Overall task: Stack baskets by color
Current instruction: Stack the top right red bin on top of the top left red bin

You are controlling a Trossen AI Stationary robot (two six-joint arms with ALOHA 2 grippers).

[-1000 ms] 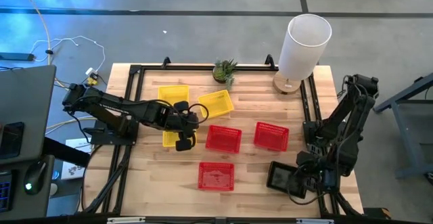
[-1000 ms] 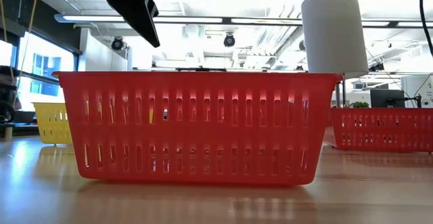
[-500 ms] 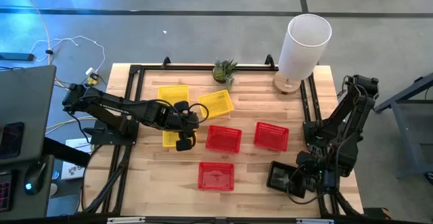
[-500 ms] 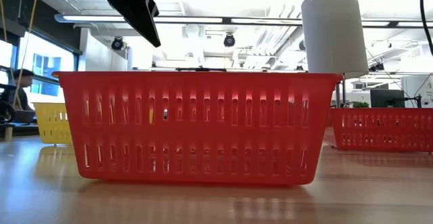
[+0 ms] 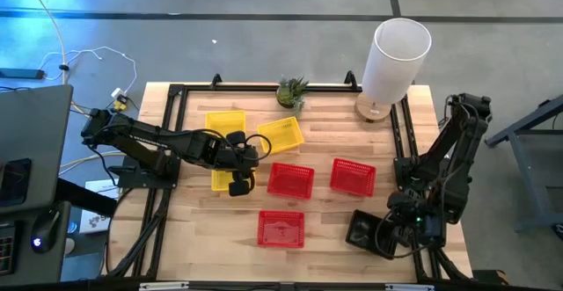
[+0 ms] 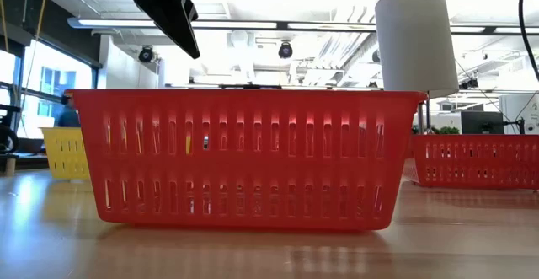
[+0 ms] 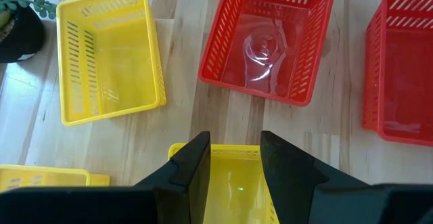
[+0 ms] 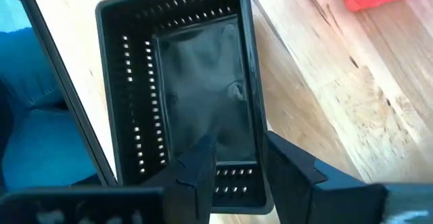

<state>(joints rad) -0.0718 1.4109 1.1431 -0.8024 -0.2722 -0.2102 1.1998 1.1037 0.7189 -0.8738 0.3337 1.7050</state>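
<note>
Three red baskets [image 5: 290, 179] [image 5: 354, 176] [image 5: 281, 229] lie open side up in the middle of the table. Two yellow baskets [image 5: 226, 124] [image 5: 281, 134] sit farther back. My left gripper [image 7: 233, 166] hangs part open, clear above a third yellow basket [image 7: 238, 187] at the left. A black basket [image 8: 189, 82] rests on its bottom at the table's near right. My right gripper [image 8: 240, 170] is part open, one finger over the black basket's inside and one outside its long wall, at a corner.
A tall white cylinder [image 5: 396, 58] stands at the far right corner, and a small potted plant [image 5: 292, 90] at the far edge. A black frame rail [image 5: 167, 150] runs along the table's sides. Bare wood lies at the near left.
The black basket now lies a little more askew on the table than a second ago. My right arm has shifted slightly above it. My left arm has kept still.
</note>
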